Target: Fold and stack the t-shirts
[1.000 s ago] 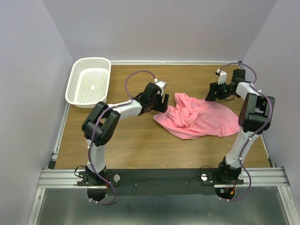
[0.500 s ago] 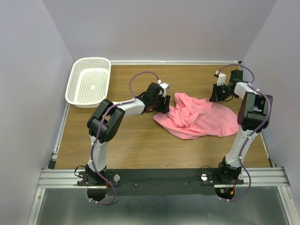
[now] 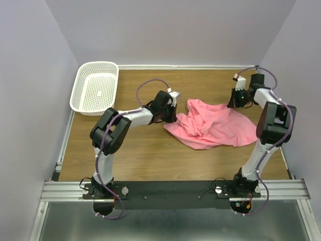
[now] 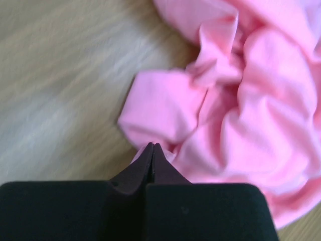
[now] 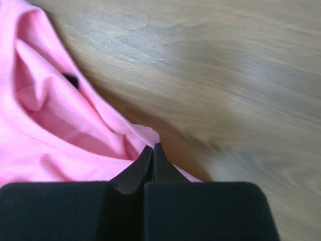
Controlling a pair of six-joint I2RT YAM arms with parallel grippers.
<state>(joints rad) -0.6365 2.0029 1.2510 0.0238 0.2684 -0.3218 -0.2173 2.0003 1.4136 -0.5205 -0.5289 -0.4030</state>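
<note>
Top external view: the salmon-pink t-shirt (image 3: 210, 126) lies in a loose, crumpled heap on the tabletop (image 3: 140, 148), well apart from the white basket (image 3: 98, 64) and nearer to me than it. Nothing is folded yet. The cloth is bunched into soft ridges and hollows, with one flap thrown over the middle, so I cannot tell front from back or find either sleeve for certain. It is plain, thin and limp, with no print.

I judge this to be the opening step: taking hold of the shirt so I can spread it flat before any fold. My left hand (image 4: 153, 146) sits at the edge of the heap that faces the basket. Its fingers are pressed together and seem to nip a small tuck of pink fabric at the very tips. My right hand (image 5: 153, 146) is at the back edge of the heap, right of its middle, with its fingers likewise closed on the shirt's border, where a rolled hem meets the bare wood.

Next I would lift both pinches and draw them apart, away from and toward the basket, until the cloth hangs open. Both grips look shallow, so thin fabric like this could slip free if I pull sharply.
</note>
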